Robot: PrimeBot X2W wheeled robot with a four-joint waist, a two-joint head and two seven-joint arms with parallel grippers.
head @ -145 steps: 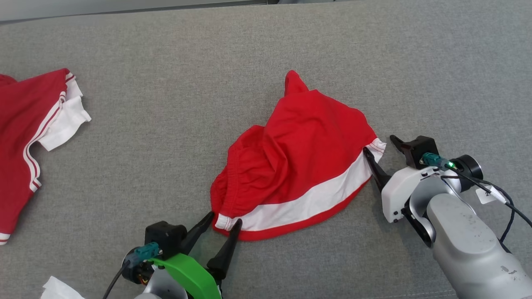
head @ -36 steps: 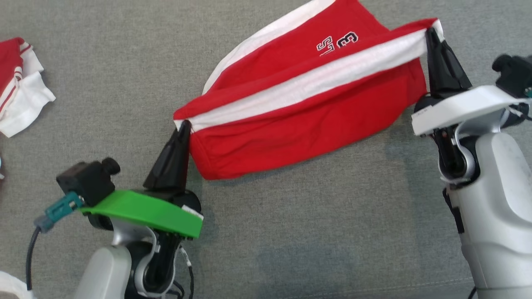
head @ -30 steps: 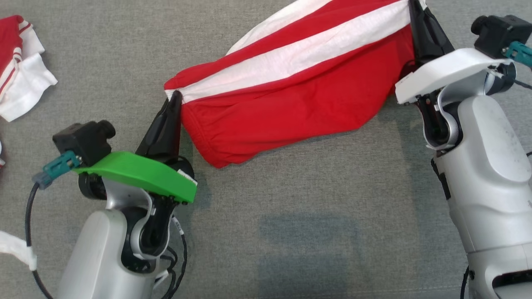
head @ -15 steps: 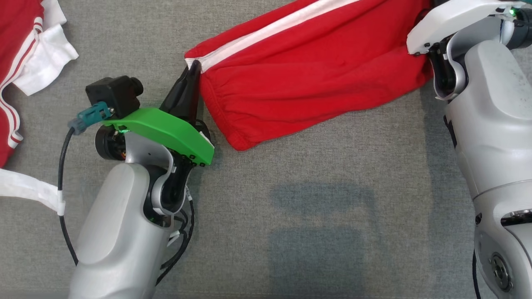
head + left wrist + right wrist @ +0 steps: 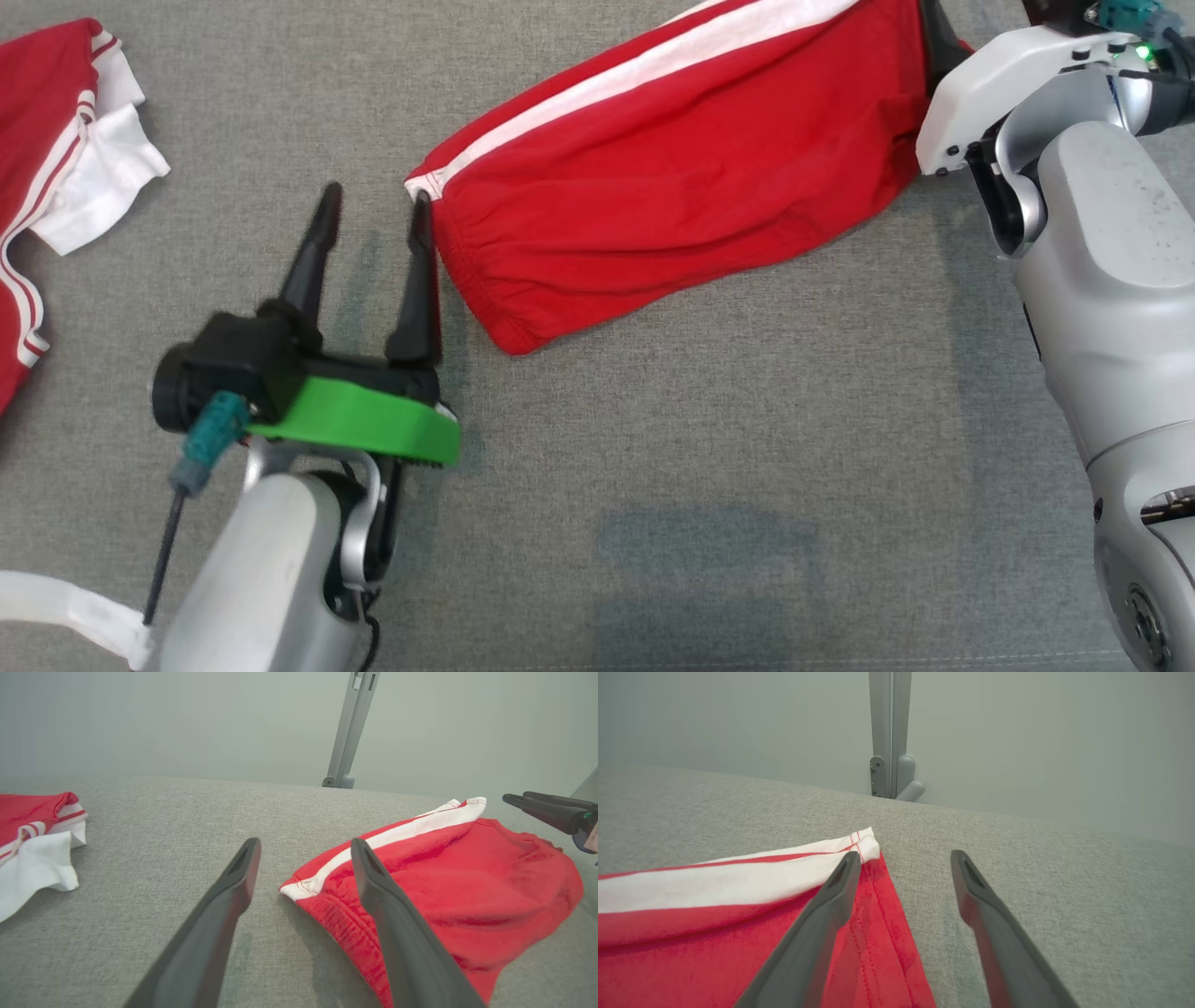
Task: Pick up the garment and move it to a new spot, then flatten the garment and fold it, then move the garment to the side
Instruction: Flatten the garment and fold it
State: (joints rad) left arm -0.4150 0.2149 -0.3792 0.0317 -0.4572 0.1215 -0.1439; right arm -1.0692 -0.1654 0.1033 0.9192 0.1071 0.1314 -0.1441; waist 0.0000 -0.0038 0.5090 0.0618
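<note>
On the surface: shorts lie stretched out long, with the white stripe along the far edge, the waistband end toward the left arm and the hem end by the right arm.
Left claw: a second ago it was pinched on the waistband corner. Now it is spread wide and holds nothing, and the finger nearer the shorts sits just beside that corner.
Right claw: it has likewise let go of the hem corner. Its fingers are wide apart, one lies over the red cloth, and nothing is gripped.
Change: both corners were released together, so the shorts no longer hang taut between the arms and now rest on their own.
Meaning: the carry to a new spot looks done, and flattening and folding come next.
Cloth: the near edge sags and bunches by the waistband, so it probably needs smoothing before any fold.
Other garment: well apart at far left, not involved.
</note>
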